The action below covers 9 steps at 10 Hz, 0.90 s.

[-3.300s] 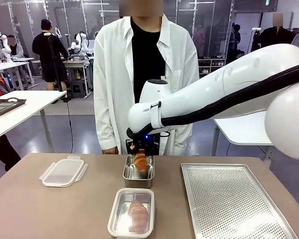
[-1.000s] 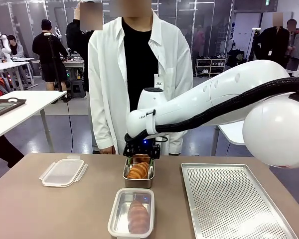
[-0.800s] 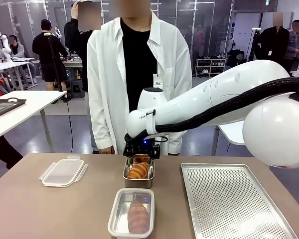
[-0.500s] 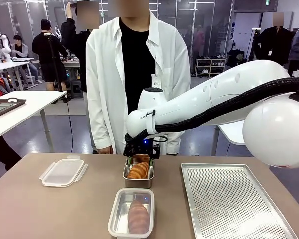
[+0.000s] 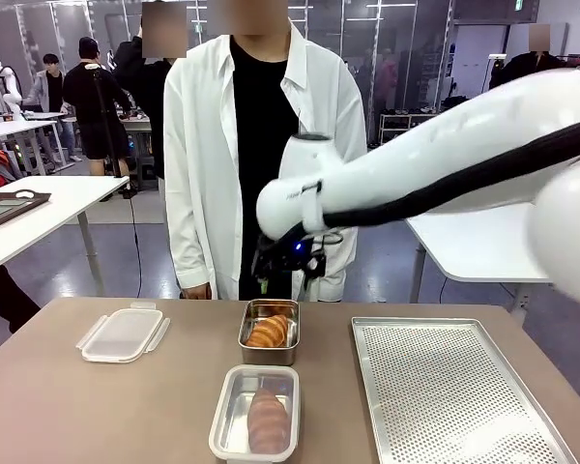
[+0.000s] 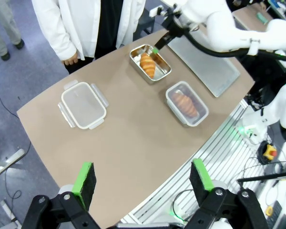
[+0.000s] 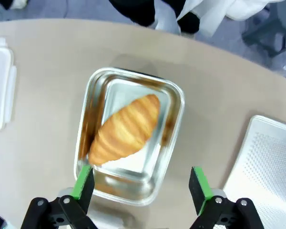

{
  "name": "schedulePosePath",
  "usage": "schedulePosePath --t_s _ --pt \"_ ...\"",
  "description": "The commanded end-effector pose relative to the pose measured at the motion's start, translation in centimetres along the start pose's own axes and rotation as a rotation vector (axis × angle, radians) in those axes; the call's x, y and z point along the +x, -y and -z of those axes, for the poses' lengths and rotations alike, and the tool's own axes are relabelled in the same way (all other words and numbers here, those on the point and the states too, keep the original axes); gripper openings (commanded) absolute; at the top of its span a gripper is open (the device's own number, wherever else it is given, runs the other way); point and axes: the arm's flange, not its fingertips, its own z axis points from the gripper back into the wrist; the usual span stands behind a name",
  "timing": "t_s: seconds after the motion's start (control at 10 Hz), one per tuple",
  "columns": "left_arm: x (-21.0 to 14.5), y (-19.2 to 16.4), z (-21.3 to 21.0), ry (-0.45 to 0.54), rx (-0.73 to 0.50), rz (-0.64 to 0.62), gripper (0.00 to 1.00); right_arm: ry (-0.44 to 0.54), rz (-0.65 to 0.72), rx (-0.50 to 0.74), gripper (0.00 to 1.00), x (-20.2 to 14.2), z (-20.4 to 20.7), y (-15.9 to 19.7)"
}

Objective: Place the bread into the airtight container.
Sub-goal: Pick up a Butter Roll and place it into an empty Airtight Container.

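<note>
Right wrist view: bread (image 7: 125,129) inside container (image 7: 173,125) rim.

Our smooth white right arm (image 5: 435,159) with a black cable along it, our black right gripper (image 7: 139,183), green pads (image 7: 83,182), person's white coat (image 5: 203,145) over black top

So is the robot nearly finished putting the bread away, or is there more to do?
Mostly done, it seems. One bread lies in the open steel container, and the right gripper hangs open and empty above it. Another bread sits in the lidded container nearer the robot. The spare lid lies to the side, so closing the steel container may be left.
</note>
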Motion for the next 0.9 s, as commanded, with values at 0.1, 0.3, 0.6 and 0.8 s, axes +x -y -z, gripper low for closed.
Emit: schedulePosePath --t_s 0.1,0.3,0.6,0.8 --pt "0.0 0.0 -0.1 -0.002 -0.008 0.018 1.00 0.007 -0.187 0.069 1.00 -6.3 -9.9 7.2" --pt "0.0 0.0 -0.1 -0.002 -0.008 0.018 1.00 0.020 -0.209 0.127 1.00 -9.1 -16.2 13.2" --pt "0.0 0.0 -0.1 -0.002 -0.008 0.018 1.00 0.129 -0.245 0.201 1.00 -14.3 -26.4 20.2" --pt "0.0 0.0 -0.1 -0.002 -0.008 0.018 1.00 0.187 -0.288 0.260 1.00 -18.1 -31.6 24.1"
